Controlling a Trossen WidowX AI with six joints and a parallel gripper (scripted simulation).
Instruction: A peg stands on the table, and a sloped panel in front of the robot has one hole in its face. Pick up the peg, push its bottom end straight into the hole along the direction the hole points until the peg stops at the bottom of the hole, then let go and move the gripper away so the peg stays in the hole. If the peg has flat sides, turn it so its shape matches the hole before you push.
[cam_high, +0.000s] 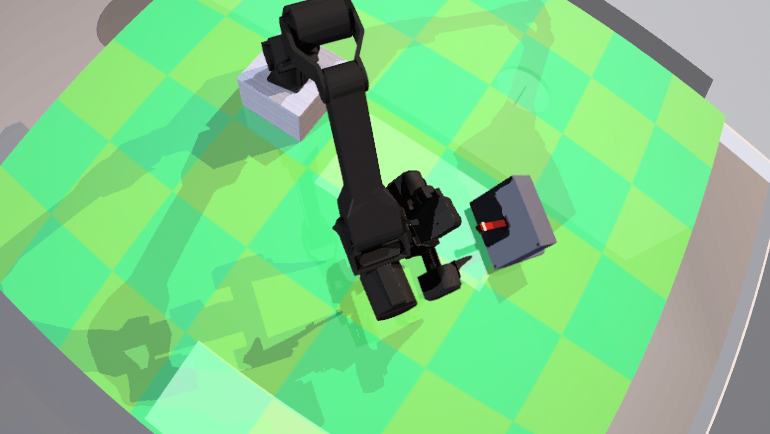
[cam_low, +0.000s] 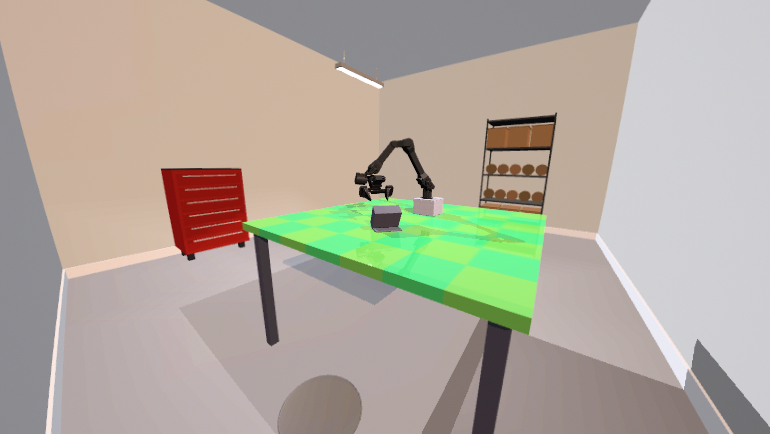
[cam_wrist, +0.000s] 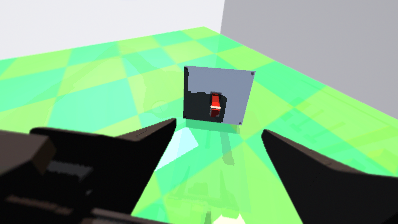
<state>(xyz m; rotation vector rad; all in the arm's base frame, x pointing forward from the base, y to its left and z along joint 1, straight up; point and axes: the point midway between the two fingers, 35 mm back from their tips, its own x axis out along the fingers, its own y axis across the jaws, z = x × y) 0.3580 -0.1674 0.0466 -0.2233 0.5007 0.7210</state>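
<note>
The red peg (cam_high: 493, 224) (cam_wrist: 215, 104) stands out from the face of the grey sloped panel (cam_high: 518, 207) (cam_wrist: 230, 82). Its inner end is hidden inside the hole; its outer part sticks out toward the gripper. How deep it sits cannot be told. The panel's back shows in the exterior view (cam_low: 386, 219). My gripper (cam_high: 464, 238) (cam_low: 378, 200) (cam_wrist: 218, 127) is open and empty. Its fingers are wide apart, in front of the panel, and do not touch the peg. Part of the panel's face and the peg is in shadow.
The green checkered table (cam_high: 598, 301) (cam_low: 485, 274) bears the panel and the pale block (cam_high: 269, 107) (cam_low: 427, 207) under the arm's base. A red drawer cabinet (cam_low: 207, 210) and a shelf rack (cam_low: 517, 148) stand away from the table.
</note>
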